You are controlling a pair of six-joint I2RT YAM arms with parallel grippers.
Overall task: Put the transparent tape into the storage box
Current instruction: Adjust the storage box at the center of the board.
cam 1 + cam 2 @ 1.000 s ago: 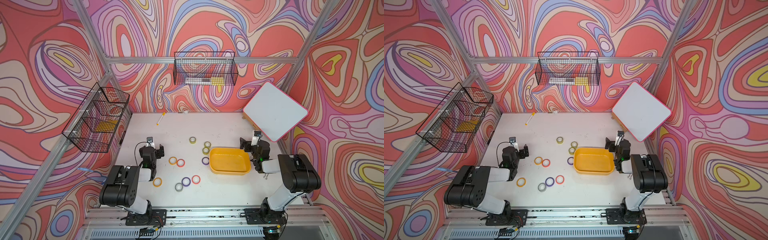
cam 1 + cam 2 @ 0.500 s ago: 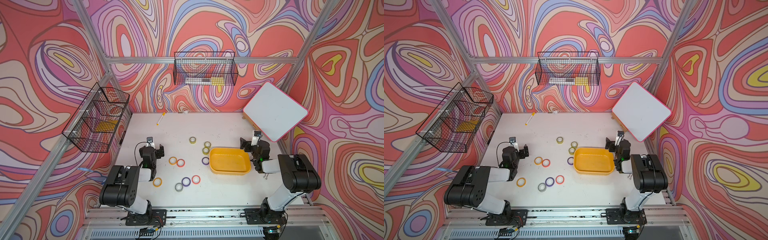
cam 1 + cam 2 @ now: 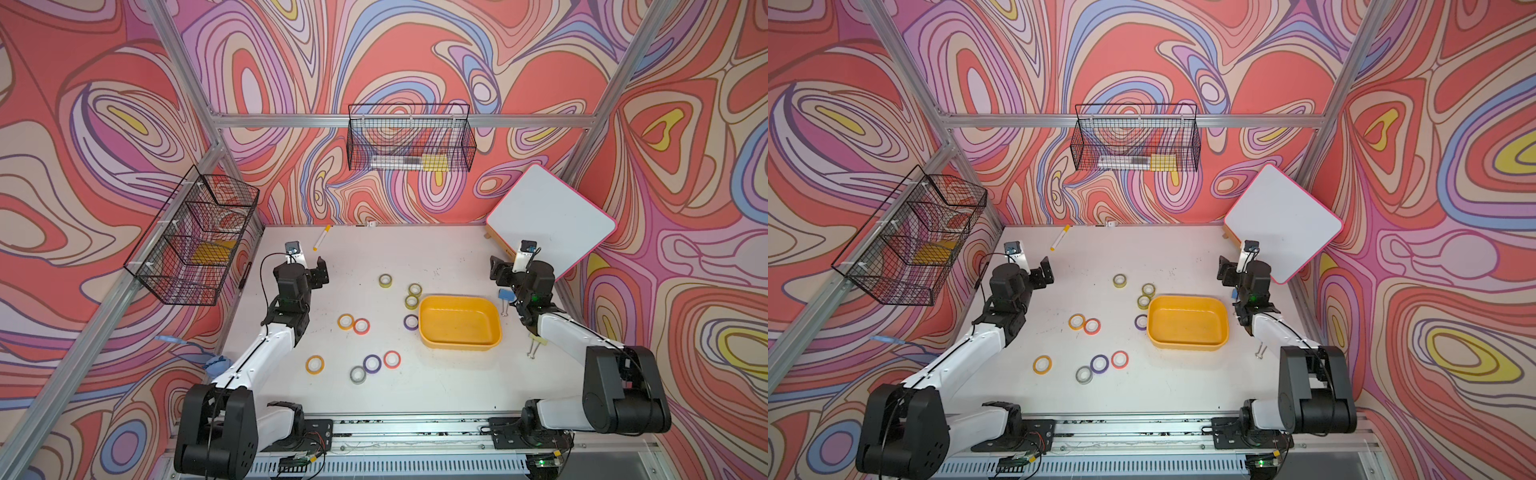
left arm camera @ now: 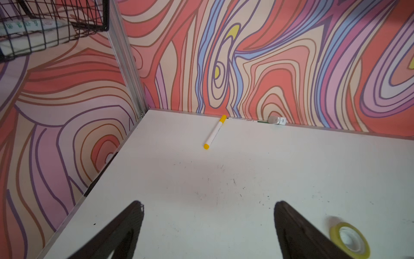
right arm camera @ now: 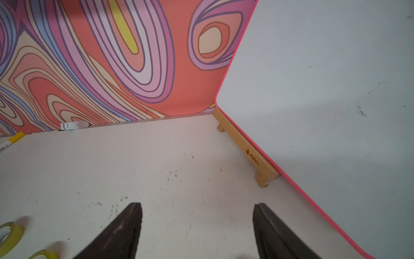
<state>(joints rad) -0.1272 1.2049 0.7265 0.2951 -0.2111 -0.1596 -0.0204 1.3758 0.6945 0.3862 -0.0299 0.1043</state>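
The left arm and right arm share white links, bulky black joint housings and thin black cables.

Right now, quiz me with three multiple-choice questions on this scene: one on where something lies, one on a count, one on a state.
1. The marker lies:
A. in the box
B. by the back wall
C. at the near edge

2. Purple rolls on the table:
A. one
B. two
C. four

3. The box is:
A. empty
B. holding a roll
C. tipped over

Key:
1 B, the marker lies at the foot of the wall, far from the box.
2 B, one purple roll lies beside the box and one lies among the nearer rolls.
3 A, both top views show the box upright with its floor bare.
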